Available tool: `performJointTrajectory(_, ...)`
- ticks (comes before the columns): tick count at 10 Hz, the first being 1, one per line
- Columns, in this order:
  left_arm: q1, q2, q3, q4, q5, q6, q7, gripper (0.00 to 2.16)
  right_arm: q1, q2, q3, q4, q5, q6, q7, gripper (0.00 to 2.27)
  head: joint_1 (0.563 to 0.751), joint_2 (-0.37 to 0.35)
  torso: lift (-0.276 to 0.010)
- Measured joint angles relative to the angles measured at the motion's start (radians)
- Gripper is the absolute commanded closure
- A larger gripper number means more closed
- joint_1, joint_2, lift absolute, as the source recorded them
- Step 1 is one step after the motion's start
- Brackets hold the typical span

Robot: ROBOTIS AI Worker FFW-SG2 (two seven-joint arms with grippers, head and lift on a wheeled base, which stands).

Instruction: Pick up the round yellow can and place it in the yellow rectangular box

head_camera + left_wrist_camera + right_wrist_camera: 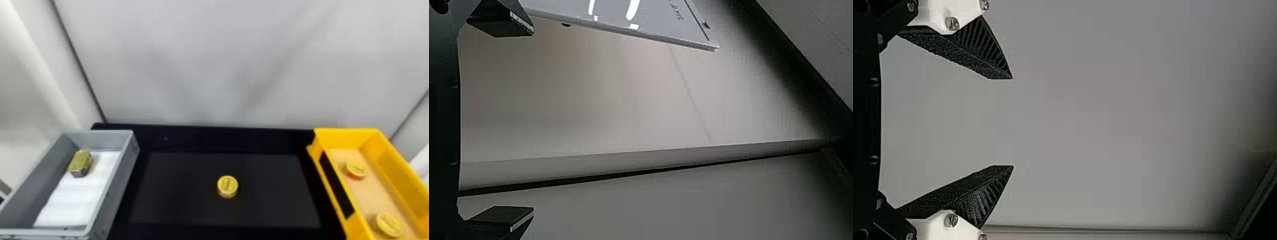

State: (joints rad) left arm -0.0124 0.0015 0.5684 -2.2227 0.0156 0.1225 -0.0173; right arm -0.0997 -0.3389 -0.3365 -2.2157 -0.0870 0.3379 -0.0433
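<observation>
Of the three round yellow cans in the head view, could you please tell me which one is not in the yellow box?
The can on the black mat, between the gray bin and the yellow box; the other two sit inside that box.

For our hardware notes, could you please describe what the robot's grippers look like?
The left gripper has black, angular fingers with pale strips near the tips. The right gripper has black, ribbed, wedge-shaped fingers on white mounts with silvery screws.
</observation>
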Motion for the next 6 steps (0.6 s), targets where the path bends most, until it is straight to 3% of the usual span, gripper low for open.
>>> performJointTrajectory(6, 0.002, 0.000, -0.006, 0.000, -0.003, 0.000, 0.000, 0.03, 0.002, 0.000, 0.009, -0.001, 0.002, 0.013, 0.006, 0.17, 0.684, 0.014, -0.055)
